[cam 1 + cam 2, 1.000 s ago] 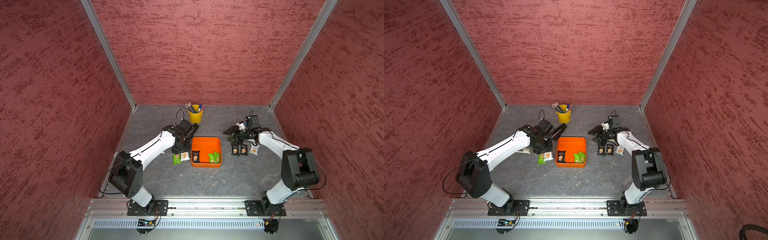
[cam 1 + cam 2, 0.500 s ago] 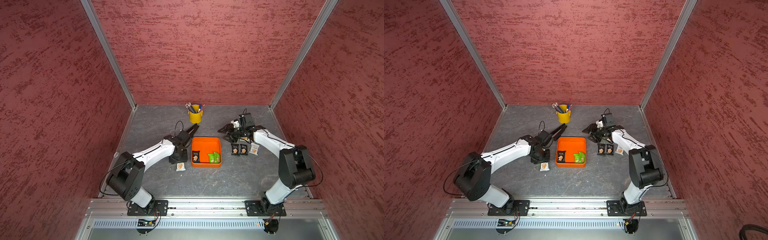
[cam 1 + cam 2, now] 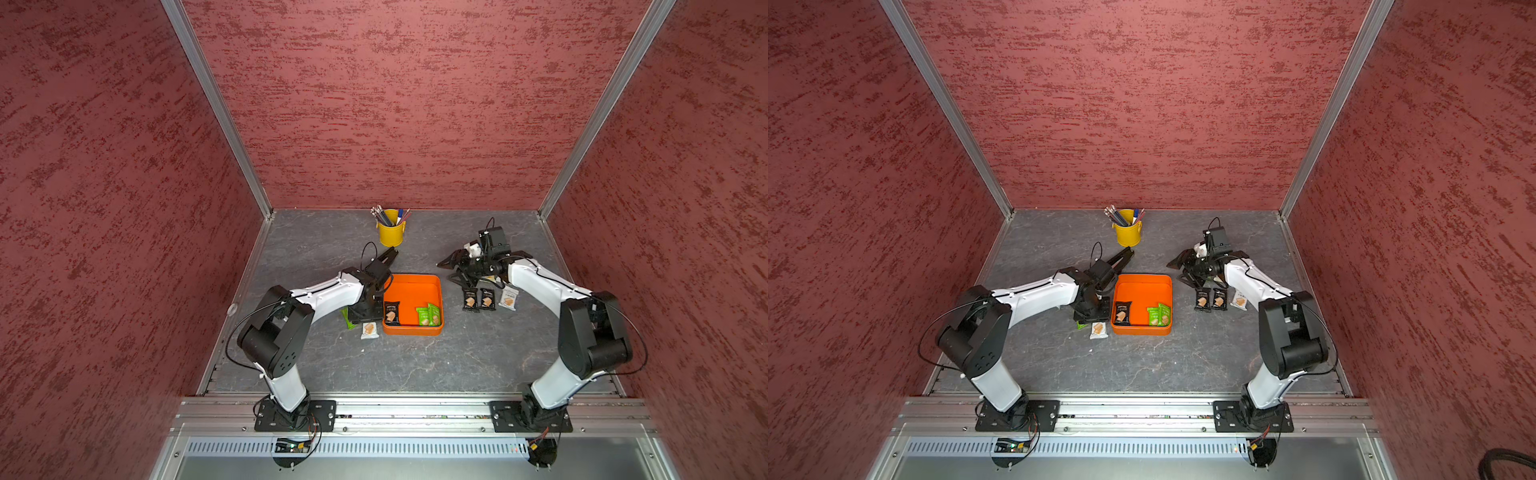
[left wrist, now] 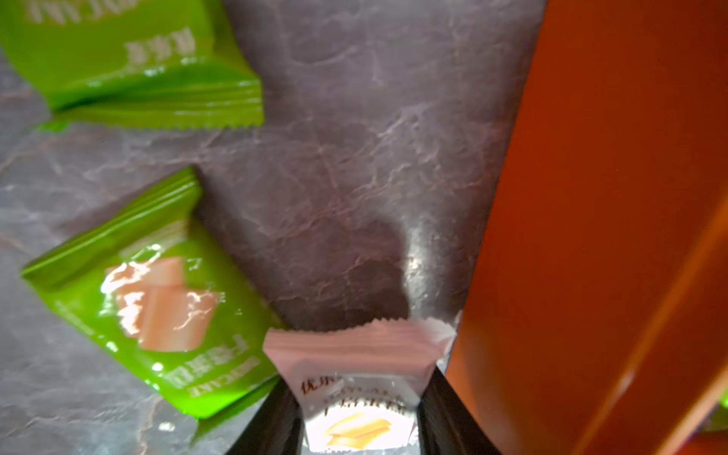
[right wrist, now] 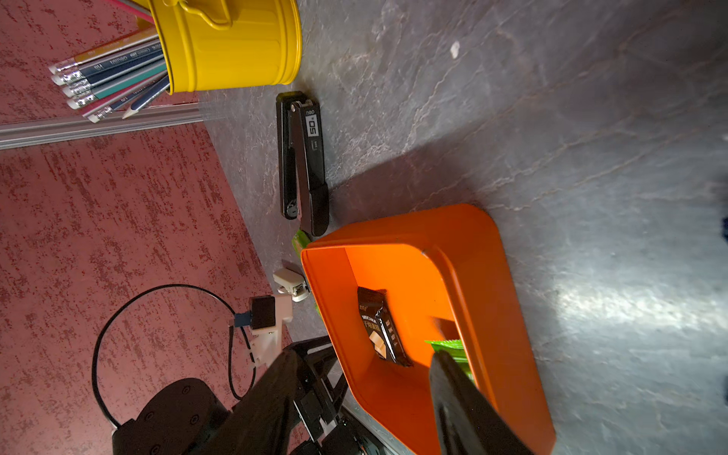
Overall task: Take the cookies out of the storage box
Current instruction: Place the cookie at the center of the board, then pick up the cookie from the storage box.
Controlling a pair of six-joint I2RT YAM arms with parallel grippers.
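Three cookies (image 3: pixel 391 312) lie in the box (image 3: pixel 415 286). Left of it lie a near packet (image 3: pixel 369 330) and other packets (image 4: pixel 157 307); right of it, a row (image 3: pixel 486 298). Behind it lies the stapler (image 3: pixel 390 254), then the bucket (image 3: pixel 390 235).

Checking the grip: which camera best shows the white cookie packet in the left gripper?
The left wrist view: the white packet fills the foreground, pinched in the left gripper beside the storage box. Both top views show it small, poking out beneath the gripper. I cannot find it in the right wrist view.

A dark grey marbled floor (image 3: pixel 415 365) is being enclosed by three mottled red textured walls (image 3: pixel 395 104) and silver metal posts (image 3: pixel 216 104).
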